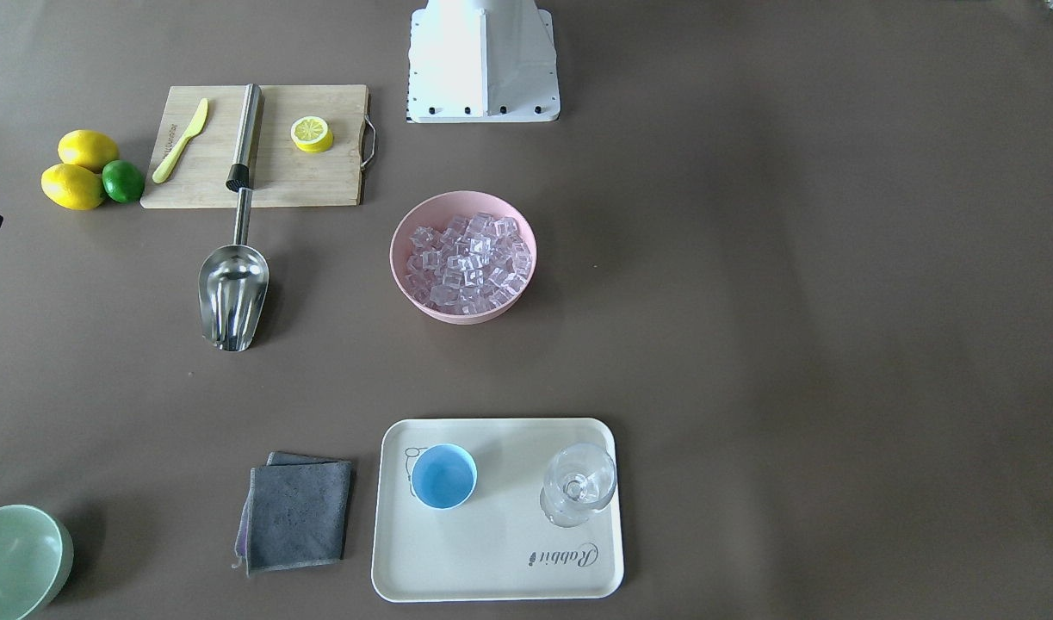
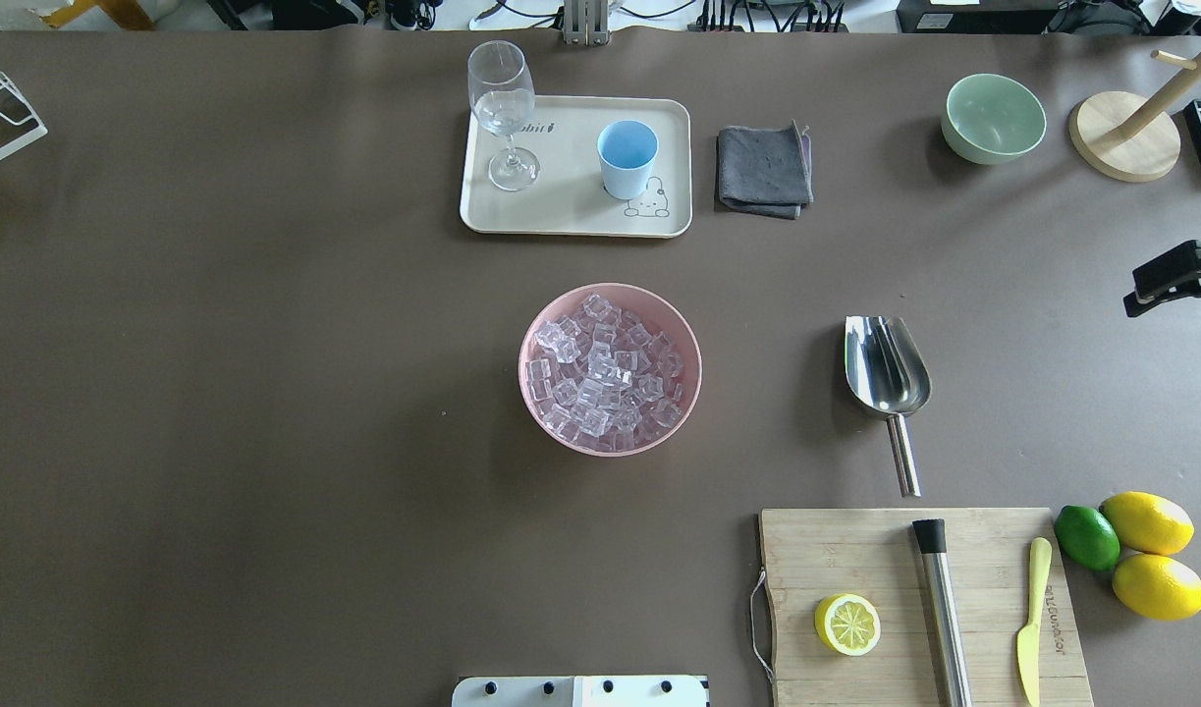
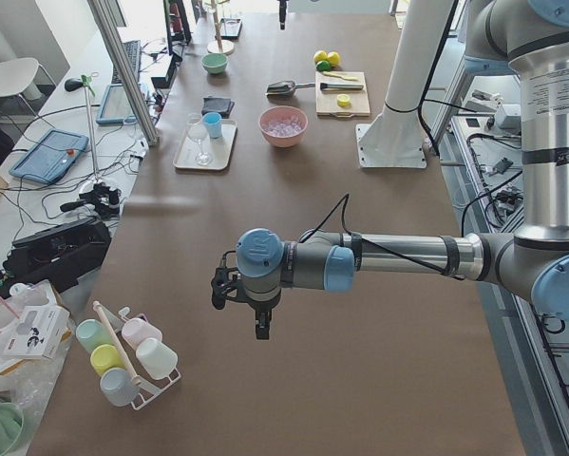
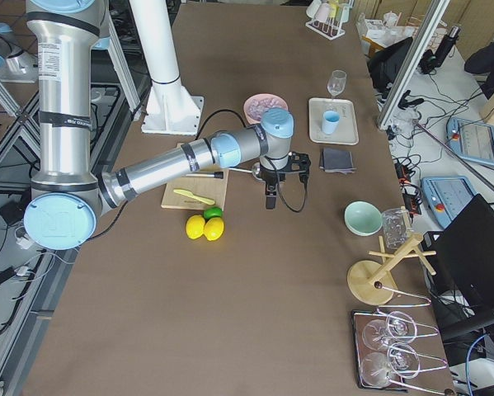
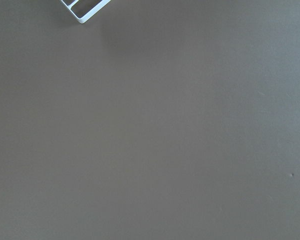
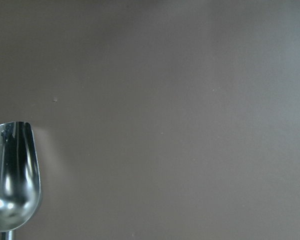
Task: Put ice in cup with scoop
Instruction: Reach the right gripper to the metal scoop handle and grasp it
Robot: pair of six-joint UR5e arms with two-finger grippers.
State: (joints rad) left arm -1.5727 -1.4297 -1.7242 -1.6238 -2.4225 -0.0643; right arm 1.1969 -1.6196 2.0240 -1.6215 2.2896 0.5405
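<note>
Scoop lying untouched on the brown table

The scoop (image 2: 887,371) lies flat, trough up, in the table's (image 2: 266,393) right half, its handle pointing at the cutting board (image 2: 919,599) in the near right corner. The ice (image 2: 608,378) fills the pink bowl (image 2: 524,365) at the table's middle. The cup (image 2: 627,157) stands upright on the tray (image 2: 571,211) at the far edge. The right gripper (image 4: 270,194) hangs near the scoop, toward the right edge. The left gripper (image 3: 257,318) hangs over the broad brown stretch by the left end. Whether either claw is open cannot be told.
</note>
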